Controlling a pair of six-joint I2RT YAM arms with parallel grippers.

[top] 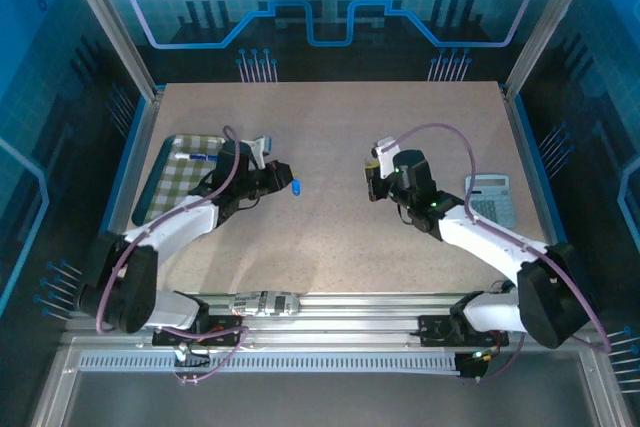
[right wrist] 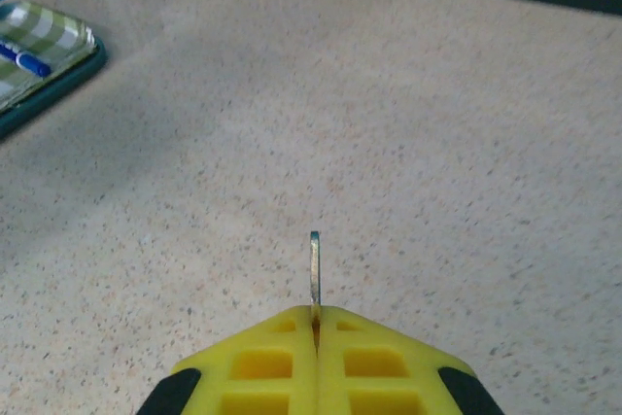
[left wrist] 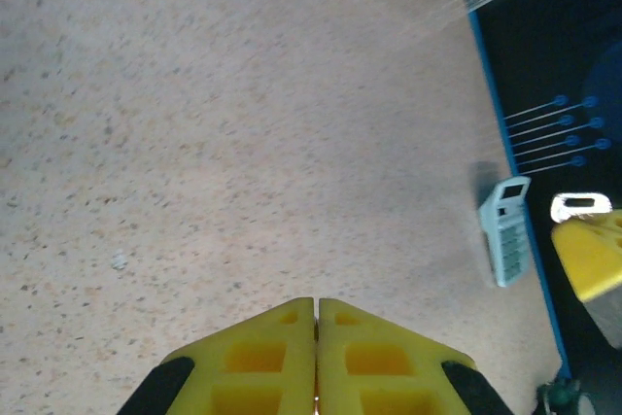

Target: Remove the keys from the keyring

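Key (right wrist: 315, 269) | pinched edge-on by right gripper (right wrist: 316, 310), worktop centre | keyring's blue tag at tip of left gripper (left wrist: 317, 300), fingers pressed together | risk: thin key slips from shallow pinch

On my table (top: 330, 147): checked tray (top: 168, 189) w/ blue pen (top: 197, 158) far left; pale calc (top: 490, 199) by right edge.

There are two grippers, the left gripper (left wrist: 316, 303) and the right gripper (right wrist: 315, 310). The one table (top: 330, 237) carries one checked tray (top: 148, 199) at the left of the top view, one blue pen (top: 197, 158) in it, and one calculator (top: 490, 199) at the right. One blue keyring tag shows left of centre, and one thin metal key (right wrist: 314, 264) low in the right wrist view
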